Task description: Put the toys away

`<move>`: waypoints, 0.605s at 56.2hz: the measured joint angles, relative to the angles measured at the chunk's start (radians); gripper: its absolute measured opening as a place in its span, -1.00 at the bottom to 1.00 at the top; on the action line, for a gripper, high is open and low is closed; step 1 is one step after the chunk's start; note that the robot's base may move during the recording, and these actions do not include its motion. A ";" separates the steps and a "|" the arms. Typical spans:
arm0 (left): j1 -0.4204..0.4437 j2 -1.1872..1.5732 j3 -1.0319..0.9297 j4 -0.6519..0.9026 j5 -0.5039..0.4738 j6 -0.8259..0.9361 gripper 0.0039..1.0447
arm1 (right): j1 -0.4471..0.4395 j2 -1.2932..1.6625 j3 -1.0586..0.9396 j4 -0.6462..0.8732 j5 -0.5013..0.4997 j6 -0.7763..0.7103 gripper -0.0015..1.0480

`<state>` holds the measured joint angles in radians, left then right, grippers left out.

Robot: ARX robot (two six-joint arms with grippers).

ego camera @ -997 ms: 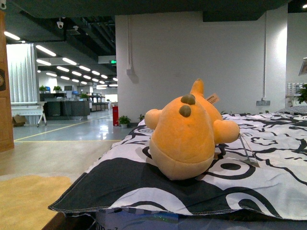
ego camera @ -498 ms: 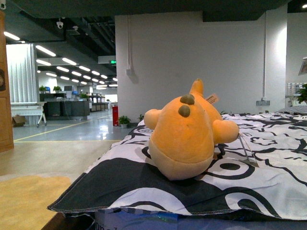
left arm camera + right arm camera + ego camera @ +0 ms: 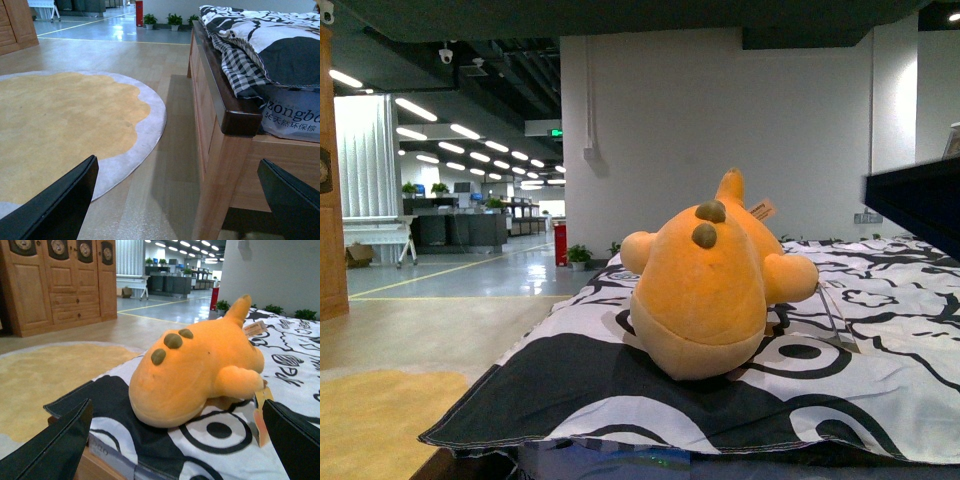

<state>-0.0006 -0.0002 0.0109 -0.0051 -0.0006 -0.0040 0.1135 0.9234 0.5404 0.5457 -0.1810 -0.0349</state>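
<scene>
At the near end, close to the wrist cameras, both pincers are spread. Left gripper: fingers wide apart, nothing held, low beside the bed frame. The rug lies on the floor on its other side: round, yellow centre with a scalloped edge, grey border.

Right gripper: fingers likewise wide apart and empty, at the bed's near corner and facing the plush. No contact with it.

Next out is the duvet, black-and-white print, overhanging the frame edge. A checked sheet and a printed mattress cover show under it in the left wrist view.

The plush lies on the duvet near that corner, rounded end toward the front camera, tail raised at the far end. Three darker spikes sit along its back, a stubby limb sticks out to each side, and a paper tag hangs near the tail.

A dark bar enters the front view from the right edge, well apart from the plush — cannot tell what part it is.

Farther back: a wooden wardrobe across the floor, a white wall behind the bed, potted plants at its foot, then an open hall with strip lights.
</scene>
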 joint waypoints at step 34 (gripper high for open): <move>0.000 0.000 0.000 0.000 0.000 0.000 0.89 | 0.171 0.548 0.589 -0.172 0.262 -0.043 0.99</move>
<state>-0.0006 -0.0002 0.0109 -0.0051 -0.0006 -0.0040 0.2848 1.4715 1.1290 0.3740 0.0814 -0.0776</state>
